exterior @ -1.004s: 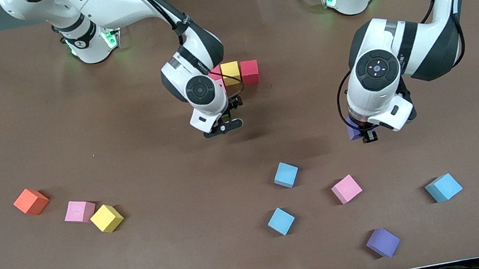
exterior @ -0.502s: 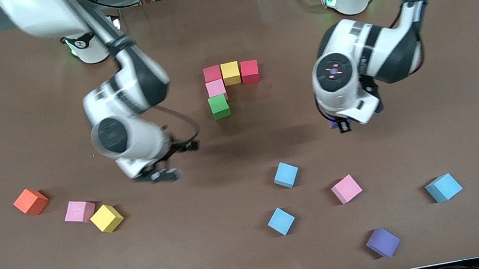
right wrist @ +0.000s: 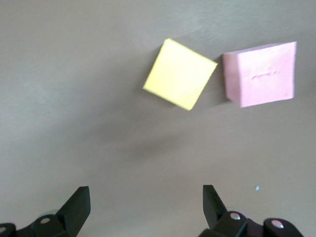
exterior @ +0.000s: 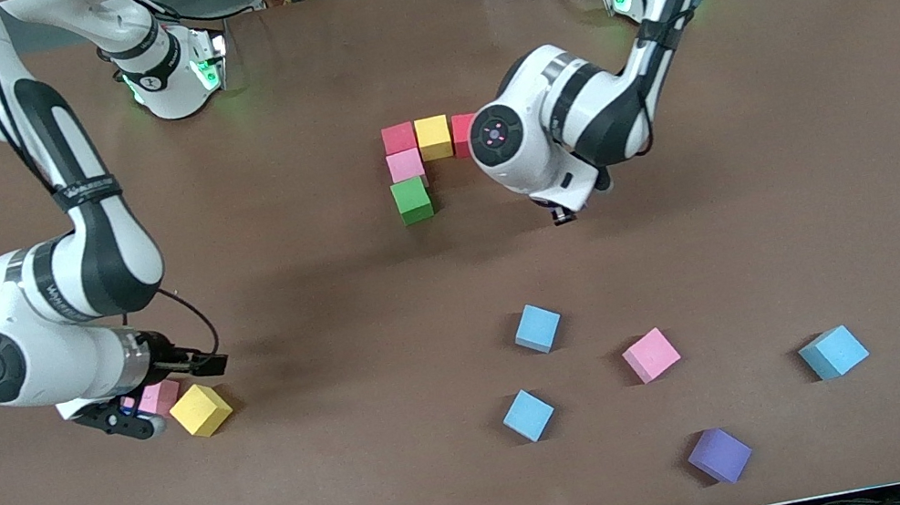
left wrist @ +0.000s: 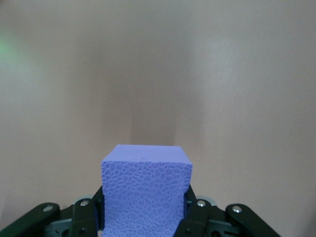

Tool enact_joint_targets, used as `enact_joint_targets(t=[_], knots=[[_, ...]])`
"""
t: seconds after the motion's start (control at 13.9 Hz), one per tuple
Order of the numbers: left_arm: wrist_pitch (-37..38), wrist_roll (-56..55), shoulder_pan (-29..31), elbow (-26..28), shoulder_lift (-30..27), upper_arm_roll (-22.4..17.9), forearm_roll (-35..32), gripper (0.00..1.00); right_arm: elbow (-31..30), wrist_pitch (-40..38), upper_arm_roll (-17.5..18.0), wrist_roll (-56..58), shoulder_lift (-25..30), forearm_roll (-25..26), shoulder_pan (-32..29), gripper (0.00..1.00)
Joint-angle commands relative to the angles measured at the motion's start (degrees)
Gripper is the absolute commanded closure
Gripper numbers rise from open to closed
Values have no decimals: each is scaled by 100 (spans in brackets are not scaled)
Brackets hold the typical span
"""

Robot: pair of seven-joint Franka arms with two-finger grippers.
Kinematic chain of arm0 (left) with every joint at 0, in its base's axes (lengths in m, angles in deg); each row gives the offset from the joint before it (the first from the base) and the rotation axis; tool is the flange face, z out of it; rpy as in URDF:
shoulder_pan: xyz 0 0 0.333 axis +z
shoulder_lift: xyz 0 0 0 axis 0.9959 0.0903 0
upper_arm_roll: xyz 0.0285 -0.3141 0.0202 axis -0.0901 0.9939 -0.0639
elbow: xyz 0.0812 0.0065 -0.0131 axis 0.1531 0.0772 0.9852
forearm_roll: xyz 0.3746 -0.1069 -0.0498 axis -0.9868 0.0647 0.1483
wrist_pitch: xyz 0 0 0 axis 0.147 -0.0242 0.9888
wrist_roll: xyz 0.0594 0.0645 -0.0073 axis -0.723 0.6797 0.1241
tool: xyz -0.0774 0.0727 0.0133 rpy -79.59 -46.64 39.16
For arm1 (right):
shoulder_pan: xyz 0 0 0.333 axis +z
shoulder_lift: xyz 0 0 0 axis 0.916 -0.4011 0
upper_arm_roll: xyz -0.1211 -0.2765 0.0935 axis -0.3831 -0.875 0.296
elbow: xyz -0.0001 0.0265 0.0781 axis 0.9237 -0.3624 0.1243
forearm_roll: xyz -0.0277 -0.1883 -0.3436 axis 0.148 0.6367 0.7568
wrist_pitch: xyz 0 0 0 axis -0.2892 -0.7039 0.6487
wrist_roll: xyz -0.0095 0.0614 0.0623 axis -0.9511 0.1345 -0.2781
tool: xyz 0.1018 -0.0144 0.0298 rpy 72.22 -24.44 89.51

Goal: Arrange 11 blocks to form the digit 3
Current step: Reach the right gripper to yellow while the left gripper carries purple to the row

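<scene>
Five blocks touch in a cluster: red (exterior: 398, 137), yellow (exterior: 433, 137), a second red (exterior: 464, 135) partly covered by the left arm, pink (exterior: 405, 166) and green (exterior: 412, 200). My left gripper (exterior: 562, 214) hangs over the bare table beside the cluster, shut on a purple block (left wrist: 145, 187). At the right arm's end, my right gripper (exterior: 164, 392) is open over a loose pink block (exterior: 159, 400) and a yellow block (exterior: 200, 409). In the right wrist view the yellow block (right wrist: 180, 74) and pink block (right wrist: 261, 74) lie ahead of the open right gripper (right wrist: 144, 192).
Loose blocks lie nearer the front camera: three light blue (exterior: 537, 328) (exterior: 528, 415) (exterior: 833, 351), one pink (exterior: 650, 354) and one purple (exterior: 719, 455). The brown table (exterior: 362, 490) stretches bare between the two groups.
My right arm swung away from the cluster, leaving the green block there, to over the loose pink and yellow blocks. My left arm carried the purple block toward the cluster.
</scene>
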Motion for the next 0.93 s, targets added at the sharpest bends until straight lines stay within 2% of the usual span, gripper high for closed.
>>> enact_joint_targets(t=[0.0,0.29,0.5,0.86], knots=[[-222,-639,-260,-25,73,42,-57,92,18,232,93,-18,-151,128,-63,0],[-591,-1633,-761,-16,328,51,-57,93,-61,1067,76,-315,-344,67,-10,0],[-1004,-2065,-1113,-51,548,51,-57,93,-61,1182,76,-1291,-424,49,25,0],[-1584,-2241,-1290,-96,768,51,-57,93,-70,1182,49,-1406,-441,84,-36,0]])
